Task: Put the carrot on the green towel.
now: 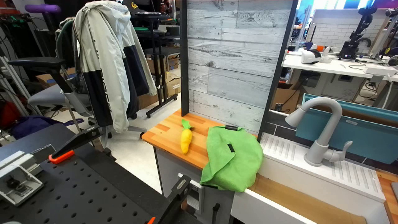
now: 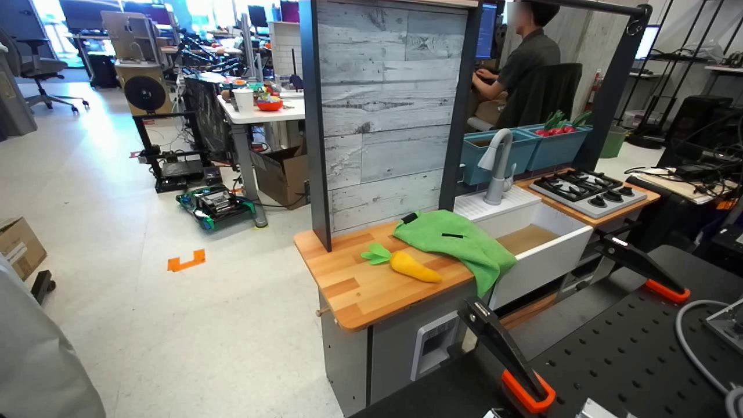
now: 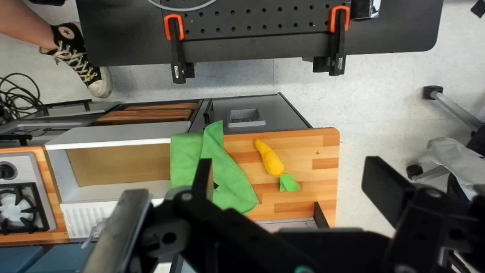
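The step in hand is judged to be the approach: nothing has yet been grasped, and the carrot [image 3: 271, 158] is seen lying on its side on the counter [image 2: 371, 299], near the green towel [image 1: 231, 158] but apart from it, with bare wood left between the two in all views. In the wrist view the pincer [image 3: 291, 168] is shown with its jaws wide apart and nothing held; the carrot is framed in the gap but appears to lie well below the tips, looked down on from above. The carrot is set obliquely to the jaws, its green leaves [image 3: 289, 183] placed on the side of the plank panel [image 2: 389, 139] and its narrow tip directed toward the counter's front edge. For the next move, a descent onto the thick part of the body would seem to be called for, along with a slight turn of the wrist so that the body may be gripped squarely across. Once a firm hold and a lift have been made, only a short sideways carry should be needed. Since the green towel is rumpled and draped partly over the sink [image 2: 545, 264], release is best aimed at the stretch backed by wood; over the unsupported part, the cloth might sag and the carrot might be lost into the basin.
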`<state>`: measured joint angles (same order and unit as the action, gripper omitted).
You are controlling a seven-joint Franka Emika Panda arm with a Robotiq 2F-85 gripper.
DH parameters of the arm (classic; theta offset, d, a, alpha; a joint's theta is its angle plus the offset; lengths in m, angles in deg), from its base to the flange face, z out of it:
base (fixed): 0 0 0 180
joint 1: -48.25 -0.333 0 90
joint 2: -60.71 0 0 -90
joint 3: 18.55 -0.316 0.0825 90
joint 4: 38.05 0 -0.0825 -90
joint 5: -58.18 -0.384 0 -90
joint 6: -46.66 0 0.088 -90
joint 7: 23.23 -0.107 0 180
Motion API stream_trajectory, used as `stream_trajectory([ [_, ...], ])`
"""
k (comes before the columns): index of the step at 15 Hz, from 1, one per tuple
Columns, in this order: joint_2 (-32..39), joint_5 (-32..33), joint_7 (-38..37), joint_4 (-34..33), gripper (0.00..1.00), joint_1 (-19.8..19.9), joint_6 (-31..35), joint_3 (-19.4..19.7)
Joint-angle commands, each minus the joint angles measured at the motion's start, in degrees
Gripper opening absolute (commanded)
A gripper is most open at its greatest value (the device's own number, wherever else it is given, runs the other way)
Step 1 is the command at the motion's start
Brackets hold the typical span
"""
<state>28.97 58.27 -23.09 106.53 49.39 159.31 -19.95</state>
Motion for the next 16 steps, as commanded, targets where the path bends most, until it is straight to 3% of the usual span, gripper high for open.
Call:
stream_trajectory([
  [1, 3.89, 1.09, -1.31, -1.28, 1.0, -0.55, 3.75, -0.77],
  [9, 15.44, 1.8, -2.64, -1.29, 1.0, -1.1, 22.23, -2.45],
  [16, 32.29, 1.63, -3.94, -5.37, 1.0, -2.21, 38.94, -2.56],
])
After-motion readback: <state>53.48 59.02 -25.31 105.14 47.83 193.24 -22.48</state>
